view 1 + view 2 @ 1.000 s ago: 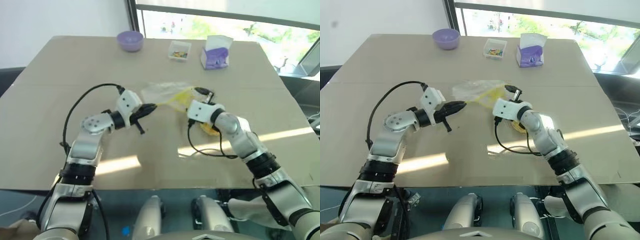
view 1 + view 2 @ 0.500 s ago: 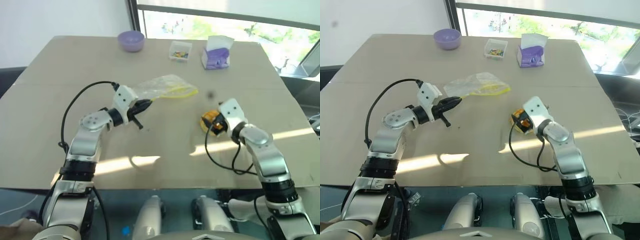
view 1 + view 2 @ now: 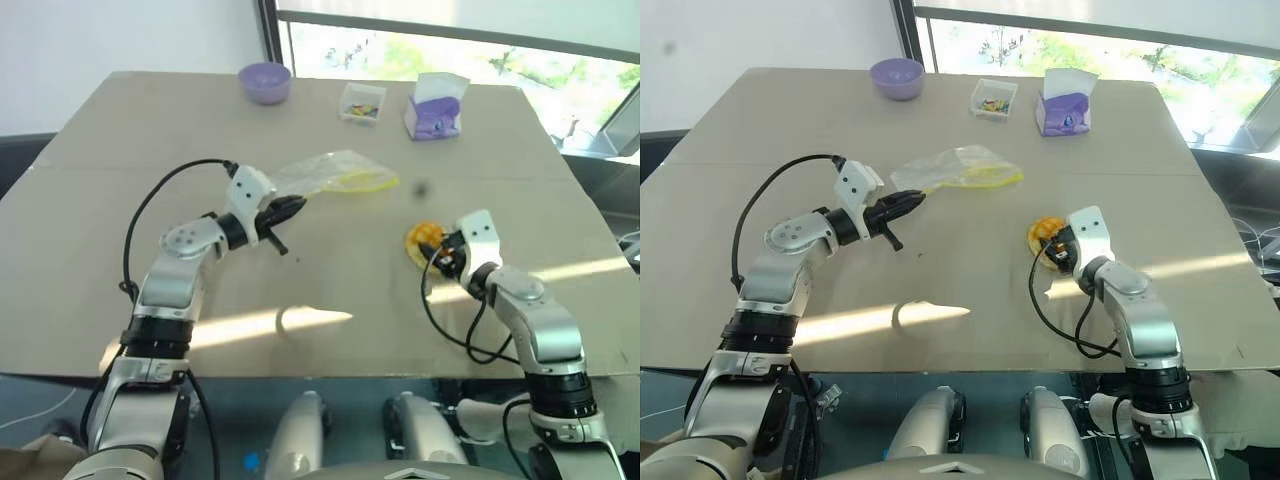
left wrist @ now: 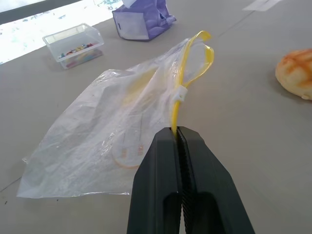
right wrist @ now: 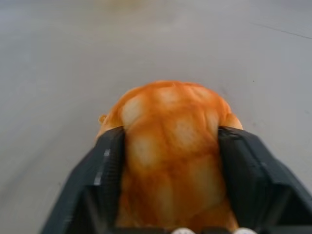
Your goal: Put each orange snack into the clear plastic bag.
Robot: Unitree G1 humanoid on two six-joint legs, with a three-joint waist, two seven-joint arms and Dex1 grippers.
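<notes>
The clear plastic bag, thin, crinkly and judged almost weightless, is held just above the table by its yellow seal strip in the fully closed left gripper; the strip is probably the firmest place to pinch it. Well to its right, the orange snack (soft and light by the look, easily dented) is flanked at its sides by the half-closed right gripper, best squeezed gently. A second ago that gripper was wide at the bag's mouth; it has since moved right to the snack.

bun lower part cut off, small clear box contents too small to tell
</notes>
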